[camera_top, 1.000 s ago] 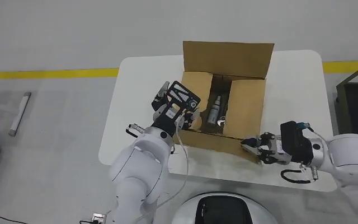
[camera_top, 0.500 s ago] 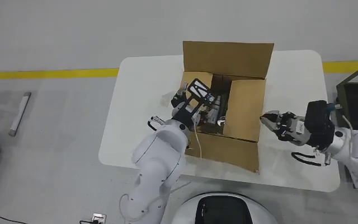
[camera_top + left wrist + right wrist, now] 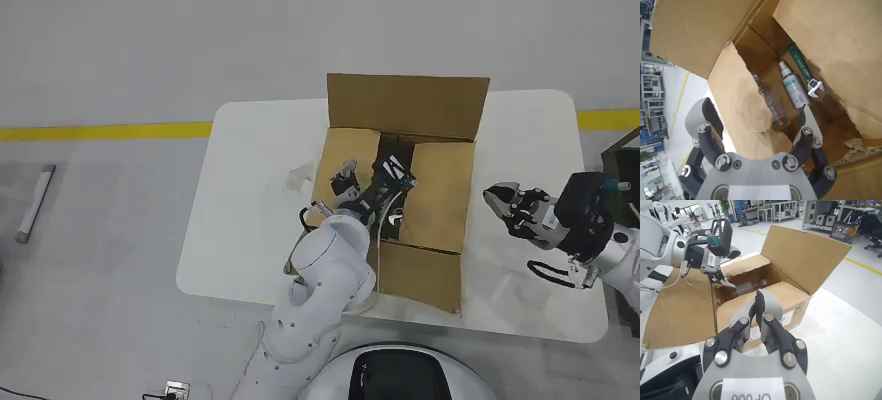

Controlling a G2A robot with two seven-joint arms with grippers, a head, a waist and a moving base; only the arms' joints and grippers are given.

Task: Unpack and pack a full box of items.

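Left end effector (image 3: pixel 756 106) swung inward, astride one box (image 3: pixel 410 105) flap edge.

The floor (image 3: pixel 120 60) is smooth and grey. A yellow line (image 3: pixel 100 130) runs across it from 9 o'clock to 3 o'clock, with the white bench (image 3: pixel 250 150) standing over its middle. A grey bar (image 3: pixel 33 203) lies on the floor at 9 o'clock. Far off stand metal shelves (image 3: pixel 817 219), a blue bin (image 3: pixel 731 218) and a green plant (image 3: pixel 723 205).
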